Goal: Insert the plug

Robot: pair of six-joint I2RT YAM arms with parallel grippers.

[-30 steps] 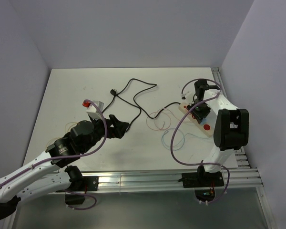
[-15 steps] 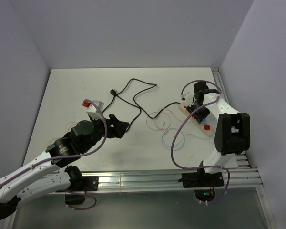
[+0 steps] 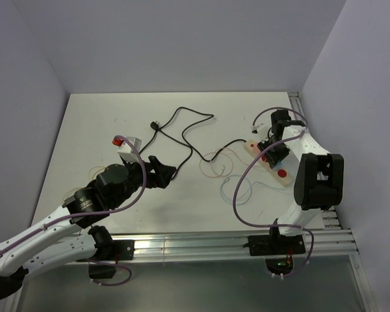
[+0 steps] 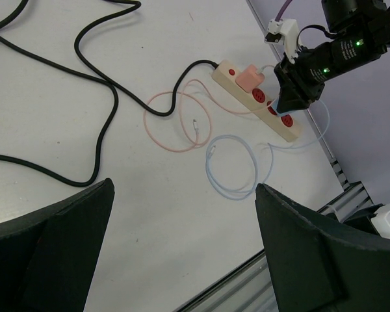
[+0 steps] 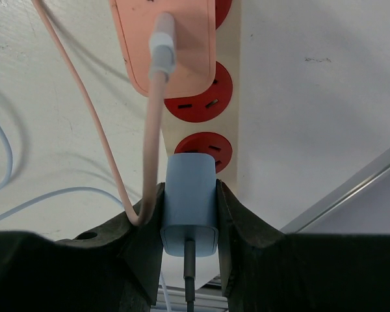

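Risk: prongs missing slots if blue plug (image 5: 189, 195) tilts over red socket (image 5: 205, 148), lower centre | right gripper (image 5: 189, 224) clamped on blue plug | left gripper (image 4: 183, 188) spread wide, empty

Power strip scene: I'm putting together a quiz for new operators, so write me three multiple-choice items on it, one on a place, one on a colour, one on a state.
1. Where on the table does the power strip lie?
A. far left corner
B. right side
C. middle of the near edge

2. What colour is the charger in the right gripper?
A. pink
B. blue
C. black

3. The left gripper is:
A. open and empty
B. shut on a cable
C. shut on a plug

Answers:
1 B, the top view shows the strip close to the table's right edge.
2 B, the right wrist view shows a blue body clamped in that gripper.
3 A, the left wrist view shows its jaws wide apart with nothing held.
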